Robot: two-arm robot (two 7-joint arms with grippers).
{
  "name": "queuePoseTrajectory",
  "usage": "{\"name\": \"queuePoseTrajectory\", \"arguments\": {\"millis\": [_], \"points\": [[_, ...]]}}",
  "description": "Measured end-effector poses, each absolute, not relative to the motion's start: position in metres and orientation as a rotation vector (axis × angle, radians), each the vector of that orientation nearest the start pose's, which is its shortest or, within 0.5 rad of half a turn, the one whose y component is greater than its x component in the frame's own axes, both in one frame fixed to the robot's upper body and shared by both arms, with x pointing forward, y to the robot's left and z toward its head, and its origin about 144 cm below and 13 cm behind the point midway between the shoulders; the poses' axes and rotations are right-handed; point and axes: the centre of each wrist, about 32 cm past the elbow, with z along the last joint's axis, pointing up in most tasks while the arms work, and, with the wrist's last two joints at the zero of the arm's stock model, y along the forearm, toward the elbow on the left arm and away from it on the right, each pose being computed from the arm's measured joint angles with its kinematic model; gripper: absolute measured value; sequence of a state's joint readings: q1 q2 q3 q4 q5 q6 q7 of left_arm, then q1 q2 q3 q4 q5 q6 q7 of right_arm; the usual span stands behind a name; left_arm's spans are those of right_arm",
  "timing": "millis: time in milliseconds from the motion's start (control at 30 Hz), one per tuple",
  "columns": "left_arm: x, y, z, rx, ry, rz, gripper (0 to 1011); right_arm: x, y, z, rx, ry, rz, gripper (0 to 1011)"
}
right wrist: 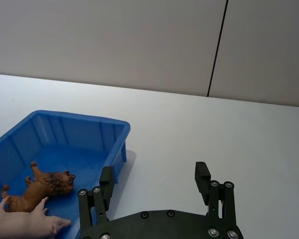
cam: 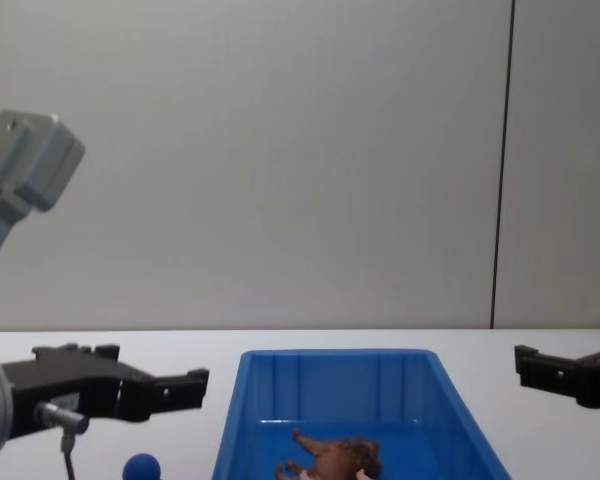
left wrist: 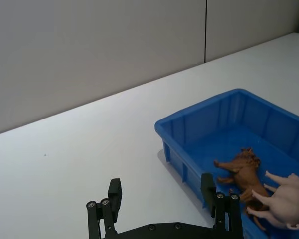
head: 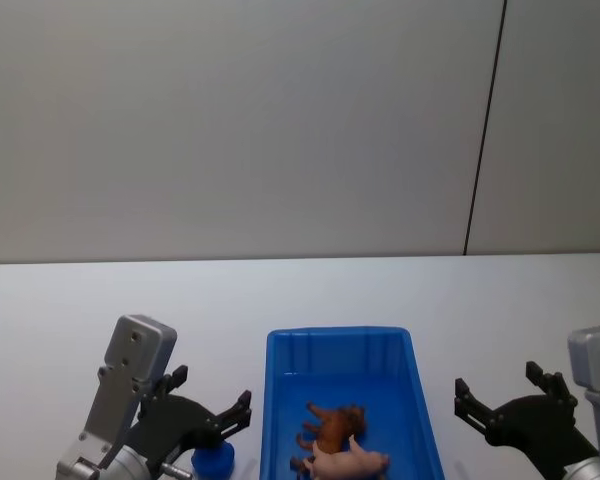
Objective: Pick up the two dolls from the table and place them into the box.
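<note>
Blue box (head: 420, 420) holds the brown doll (head: 332, 426) and pink doll (head: 351, 463). A dark blue object (head: 212, 461) (partly hidden) sits just under the left gripper (head: 215, 400); both grippers' fingers are released. No doll is left to grasp. Right gripper (head: 495, 395) hovers idle.

Pale grey wall (head: 230, 120) with dark vertical seam (head: 485, 125); white table (head: 130, 290).

We can't make out any readable text, labels, brand marks or numbers on anything in these views, honestly.
</note>
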State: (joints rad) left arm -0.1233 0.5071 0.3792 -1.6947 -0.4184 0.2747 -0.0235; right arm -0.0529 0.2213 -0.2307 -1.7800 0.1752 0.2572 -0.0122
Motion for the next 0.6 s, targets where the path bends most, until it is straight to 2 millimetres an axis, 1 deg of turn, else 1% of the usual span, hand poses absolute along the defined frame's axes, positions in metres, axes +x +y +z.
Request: {"name": "queuePoseTrajectory", "arguments": {"millis": [600], "points": [[0.474,0.255,1.175,0.332,0.128,1.143,1002,0.432,-0.206,1.179,-0.151,0.076,-1.318,1001]]}}
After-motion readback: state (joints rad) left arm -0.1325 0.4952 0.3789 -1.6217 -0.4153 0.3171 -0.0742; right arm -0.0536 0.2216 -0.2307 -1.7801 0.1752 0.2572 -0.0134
